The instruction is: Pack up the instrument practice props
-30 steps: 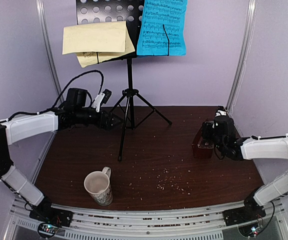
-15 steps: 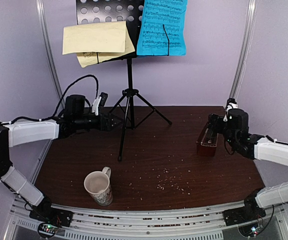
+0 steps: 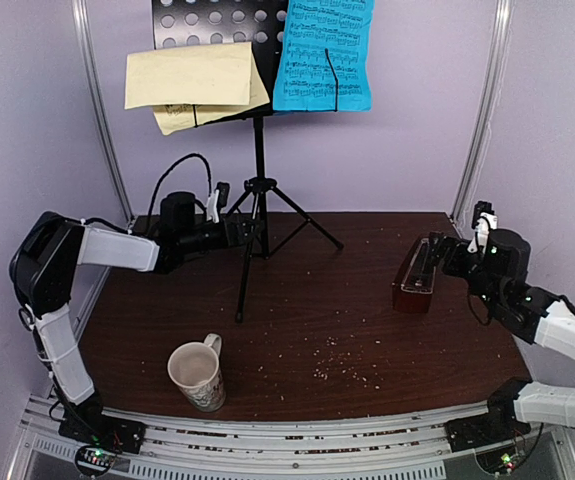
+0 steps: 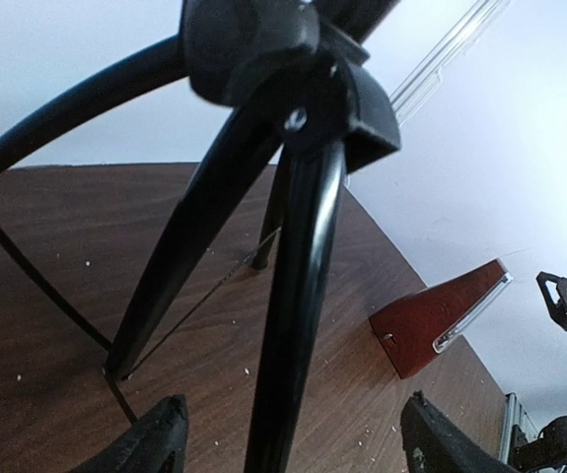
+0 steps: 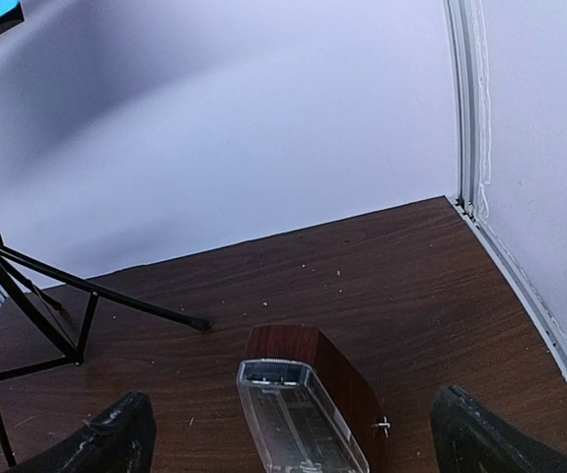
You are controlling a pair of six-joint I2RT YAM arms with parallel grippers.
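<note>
The black perforated music stand (image 3: pixel 259 150) stands at the back on its tripod. It holds pale yellow sheets (image 3: pixel 192 85) and a blue sheet (image 3: pixel 324 55). My left gripper (image 3: pixel 244 232) is open at the tripod just below its hub. In the left wrist view one black leg (image 4: pixel 298 296) runs between the spread fingers of the left gripper (image 4: pixel 298 448), with gaps on both sides. The dark red-brown metronome (image 3: pixel 414 278) lies on the table at the right, clear cover up. My right gripper (image 3: pixel 439 256) is open just right of it. In the right wrist view the metronome (image 5: pixel 308 394) lies between the wide-open fingers of the right gripper (image 5: pixel 303 439), untouched.
A cream patterned mug (image 3: pixel 198 375) stands near the front left. Crumbs (image 3: pixel 337 365) are scattered over the dark wood table (image 3: pixel 307 300). Lilac walls with metal corner rails (image 3: pixel 482 110) close in the back and sides. The tripod legs (image 5: pixel 27 296) spread across the back middle.
My right gripper has drawn back to the right off the metronome, which now lies free. My left gripper has moved right and in to the tripod.
</note>
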